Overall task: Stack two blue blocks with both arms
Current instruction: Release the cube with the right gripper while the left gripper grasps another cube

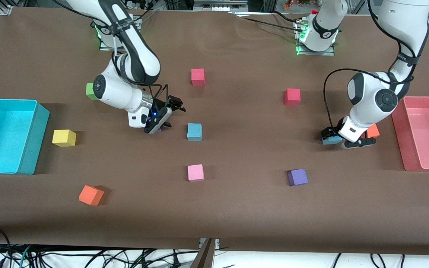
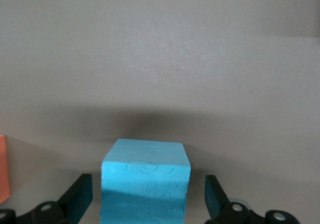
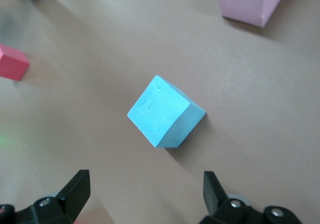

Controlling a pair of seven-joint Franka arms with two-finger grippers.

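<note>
Orange cube point(image 1: 91, 195) idle; left gripper point(image 2: 147, 196) open, straddling one blue block point(image 2: 146, 184) to grab; right gripper point(image 3: 145, 196) open above the other blue block point(image 3: 165, 111).

One blue block point(image 1: 194, 131) mid-table; other blue block point(image 1: 331, 140) seemingly between left tool's fingers.

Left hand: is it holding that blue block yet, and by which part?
Not yet. The blue block sits between the open fingers of the left hand, with gaps on both sides. Nothing is held.
</note>
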